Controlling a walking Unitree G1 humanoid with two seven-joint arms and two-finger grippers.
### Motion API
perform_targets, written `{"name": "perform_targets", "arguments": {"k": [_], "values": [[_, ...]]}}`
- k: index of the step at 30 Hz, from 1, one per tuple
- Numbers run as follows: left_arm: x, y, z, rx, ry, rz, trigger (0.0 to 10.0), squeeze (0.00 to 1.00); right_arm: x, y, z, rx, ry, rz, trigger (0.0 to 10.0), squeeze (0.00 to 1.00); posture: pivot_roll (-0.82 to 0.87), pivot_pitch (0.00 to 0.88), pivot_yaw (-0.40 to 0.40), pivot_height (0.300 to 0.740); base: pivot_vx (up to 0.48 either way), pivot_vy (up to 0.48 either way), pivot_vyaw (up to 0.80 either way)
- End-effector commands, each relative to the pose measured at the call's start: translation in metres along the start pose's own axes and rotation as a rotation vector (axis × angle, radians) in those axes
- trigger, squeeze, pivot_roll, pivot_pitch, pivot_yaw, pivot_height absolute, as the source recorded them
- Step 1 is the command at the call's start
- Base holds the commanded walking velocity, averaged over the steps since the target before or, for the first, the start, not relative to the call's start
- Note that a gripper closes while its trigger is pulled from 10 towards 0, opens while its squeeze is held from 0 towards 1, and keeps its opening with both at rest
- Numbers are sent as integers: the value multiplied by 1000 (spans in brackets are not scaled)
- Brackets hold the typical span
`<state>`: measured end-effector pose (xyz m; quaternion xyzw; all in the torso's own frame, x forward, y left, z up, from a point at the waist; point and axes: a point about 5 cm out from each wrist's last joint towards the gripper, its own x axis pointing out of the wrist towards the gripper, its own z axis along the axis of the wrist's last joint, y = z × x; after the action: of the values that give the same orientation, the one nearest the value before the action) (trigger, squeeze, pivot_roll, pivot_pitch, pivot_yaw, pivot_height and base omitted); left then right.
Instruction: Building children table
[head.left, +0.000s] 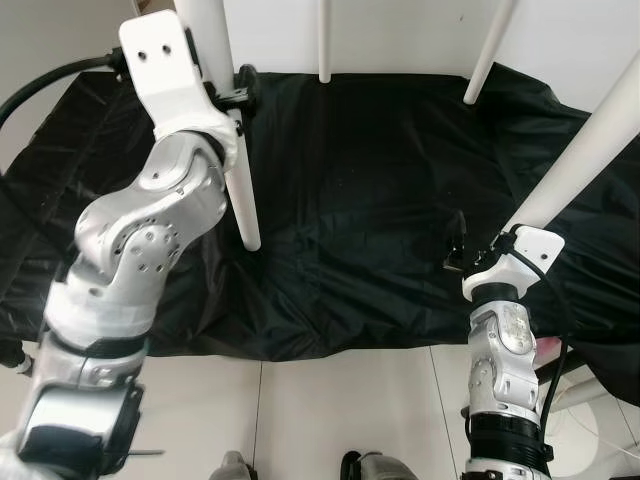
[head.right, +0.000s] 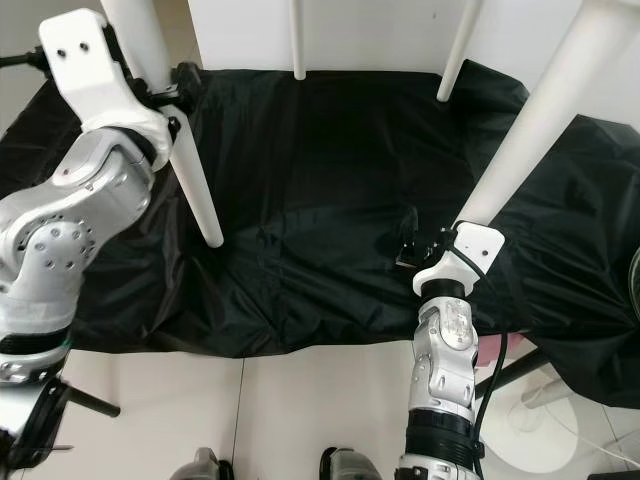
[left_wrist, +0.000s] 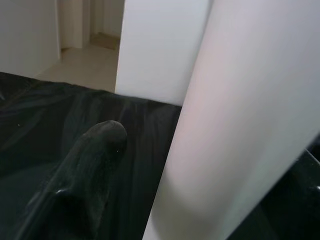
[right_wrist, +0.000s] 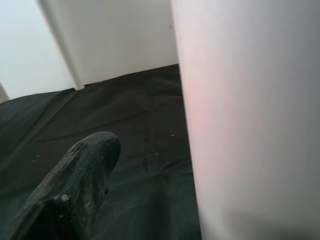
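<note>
1. Left eye view: a white children's table stands on its four legs on a black sheet (head.left: 380, 200). I am looking down between the legs.
2. Left gripper (head.left: 238, 98) sits high on the near-left leg (head.left: 243, 200), whose foot rests on the sheet's middle-left area. One black finger (left_wrist: 85, 165) lies alongside the leg in the left wrist view. I judge it open around the leg, though the second finger is hidden.
3. Right gripper (head.left: 468, 250) is low against the near-right leg (head.left: 590, 140). One finger (right_wrist: 75, 185) stands apart from the leg surface. Pinching or spread: cannot tell.
4. Key relation: both near legs run steeply upward, long axes converging inward toward the feet. Each arm is on its own side's leg.
5. Far legs (head.left: 324, 40) rest at the sheet's far edge, well apart from both grippers.
6. Judgement: any lift or shift must move both legs together along their axes, else the table racks.
</note>
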<state>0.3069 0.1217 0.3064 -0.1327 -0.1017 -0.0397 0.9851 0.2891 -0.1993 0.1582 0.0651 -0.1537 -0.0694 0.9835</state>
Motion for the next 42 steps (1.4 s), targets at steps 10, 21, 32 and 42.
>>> {"name": "perform_targets", "arguments": {"k": [10,21,32,42], "values": [[-34,-21,-20,39,23,-676,10000,0,-14,0,4,-6,-12,53,10000,0,0,120,22,740,0,0,0],[-40,-14,-33,99,19,-706,10000,0,-25,-7,4,-6,-6,73,10000,0,-5,107,29,740,0,0,0],[-25,8,-40,196,-6,-541,10000,0,-15,3,11,-5,-30,188,10000,0,3,114,25,740,0,0,0],[-26,33,-57,263,15,-398,10000,0,-20,-5,17,-16,-54,116,10000,0,-1,119,13,740,0,0,0]]}}
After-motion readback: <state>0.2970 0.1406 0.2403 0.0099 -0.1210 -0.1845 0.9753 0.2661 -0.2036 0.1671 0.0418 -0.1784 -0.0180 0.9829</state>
